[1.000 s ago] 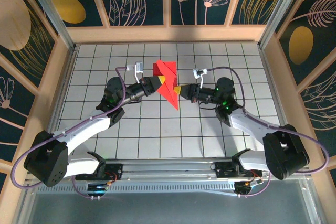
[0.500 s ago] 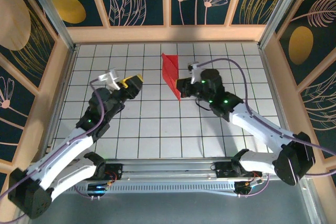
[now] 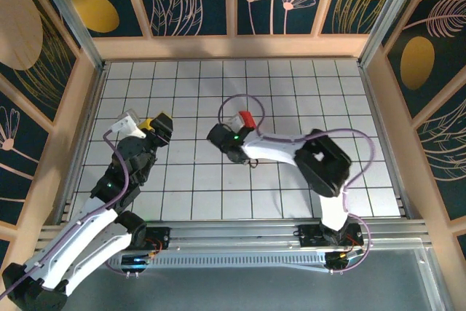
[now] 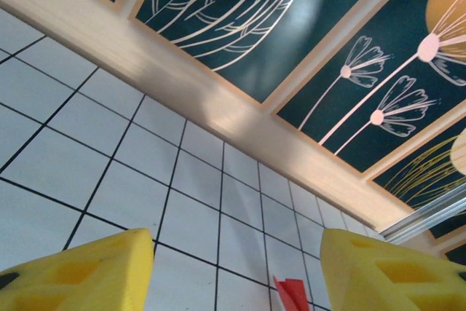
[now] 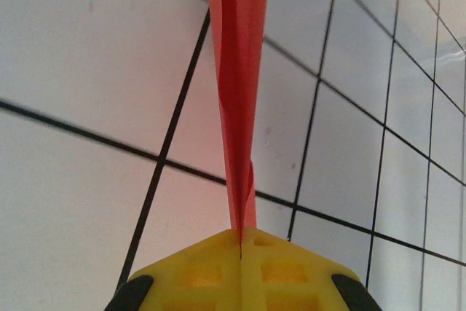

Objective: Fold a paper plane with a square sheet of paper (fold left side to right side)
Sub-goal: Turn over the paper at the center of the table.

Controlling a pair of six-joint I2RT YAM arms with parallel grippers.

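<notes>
Handoff: plane now in right gripper alone

Left gripper (image 3: 160, 123) has let go and pulled back to its own side. Its yellow pads (image 4: 80, 271) stand wide apart with nothing between them. Right gripper (image 5: 240, 242) is clenched on the plane (image 5: 239, 71), which juts straight out ahead of its tips, edge-on, a slim red strip over the grid table (image 3: 291, 92). Right arm has lowered it towards the table. From the left wrist, a red tip shows ahead of the open jaws, well apart. Judgement: two-handed creasing looks finished, set-down likely next.
</notes>
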